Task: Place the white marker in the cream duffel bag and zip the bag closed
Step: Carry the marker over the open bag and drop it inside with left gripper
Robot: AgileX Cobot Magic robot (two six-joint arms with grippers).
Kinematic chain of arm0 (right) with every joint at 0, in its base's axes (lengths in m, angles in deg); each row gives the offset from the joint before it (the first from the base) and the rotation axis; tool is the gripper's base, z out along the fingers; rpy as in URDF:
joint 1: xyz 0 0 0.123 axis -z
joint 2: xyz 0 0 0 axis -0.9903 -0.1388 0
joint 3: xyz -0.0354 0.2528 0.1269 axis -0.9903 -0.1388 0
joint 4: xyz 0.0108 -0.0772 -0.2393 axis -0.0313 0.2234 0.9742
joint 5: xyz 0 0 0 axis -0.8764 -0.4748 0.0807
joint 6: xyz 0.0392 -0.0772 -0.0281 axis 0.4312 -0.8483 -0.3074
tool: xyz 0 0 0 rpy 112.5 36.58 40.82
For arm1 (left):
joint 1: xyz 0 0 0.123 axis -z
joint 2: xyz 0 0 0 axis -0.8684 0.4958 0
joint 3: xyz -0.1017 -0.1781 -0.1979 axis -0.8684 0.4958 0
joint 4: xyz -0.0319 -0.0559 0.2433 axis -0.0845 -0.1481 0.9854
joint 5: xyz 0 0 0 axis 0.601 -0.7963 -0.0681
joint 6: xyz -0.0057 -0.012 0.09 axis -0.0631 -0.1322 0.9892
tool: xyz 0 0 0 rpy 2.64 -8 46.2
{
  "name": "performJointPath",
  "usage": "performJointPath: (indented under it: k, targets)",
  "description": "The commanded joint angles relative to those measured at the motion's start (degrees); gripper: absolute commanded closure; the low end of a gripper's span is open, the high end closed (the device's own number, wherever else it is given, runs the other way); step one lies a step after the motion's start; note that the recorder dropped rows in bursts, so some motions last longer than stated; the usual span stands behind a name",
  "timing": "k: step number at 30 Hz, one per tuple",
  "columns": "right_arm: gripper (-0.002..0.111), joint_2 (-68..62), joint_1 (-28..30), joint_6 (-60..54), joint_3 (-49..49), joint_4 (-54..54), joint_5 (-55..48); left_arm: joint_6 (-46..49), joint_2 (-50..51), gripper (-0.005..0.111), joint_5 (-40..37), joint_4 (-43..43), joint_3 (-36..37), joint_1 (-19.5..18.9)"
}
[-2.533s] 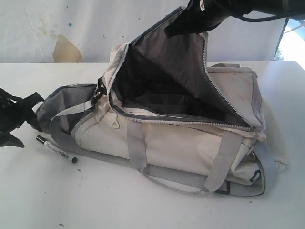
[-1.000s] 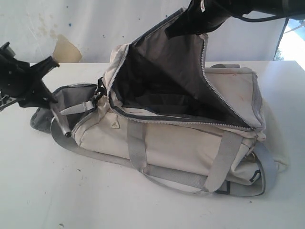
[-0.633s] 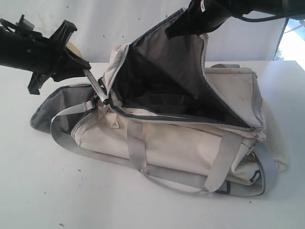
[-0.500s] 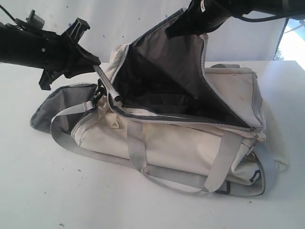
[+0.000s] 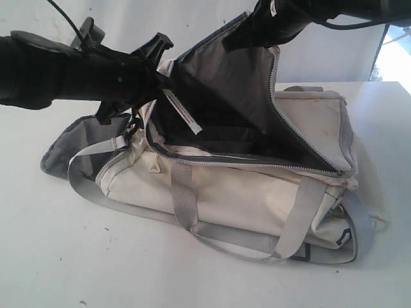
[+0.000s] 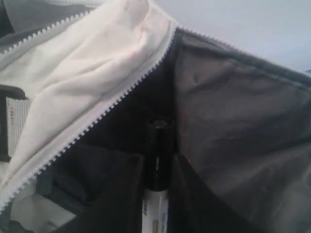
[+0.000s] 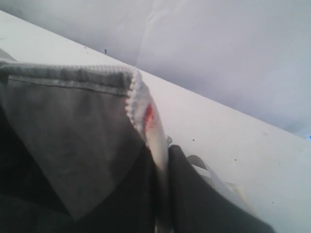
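Slim white marker (image 5: 182,114) in left gripper, over soft duffel's opening.

Both arms are matte black. The left arm (image 5: 58,74) is a thick, rounded tube that gives way to a boxier wrist, with a small angular bracket (image 5: 85,31) on top and a thin black cable (image 5: 61,11) curving off it, and the left gripper (image 5: 157,83) has short, blunt black prongs sticking out on either side. The right arm (image 5: 302,13) is just as dark and chunky, with a small white marking (image 5: 273,6) on its casing, a black lead (image 5: 350,24) looping beneath it, and a greyer section (image 5: 393,9) farther back.
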Motion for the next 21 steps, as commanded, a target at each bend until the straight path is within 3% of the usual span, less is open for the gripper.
performJointPath:
  k: [1, 11, 21]
  targets:
    - [0.108, 0.67, 0.66, 0.25, 0.53, 0.61, -0.37, 0.25, 3.25, 0.107, -0.5, -1.2, -2.24, 0.84]
    - [0.108, 0.67, 0.66, 0.25, 0.53, 0.48, -1.67, 7.91, 11.93, 0.107, -2.84, -0.72, -14.3, 0.73]
    - [0.108, 0.67, 0.66, 0.25, 0.53, 0.48, -2.57, 7.91, 19.81, 0.107, -7.82, -1.52, -19.81, 0.73]
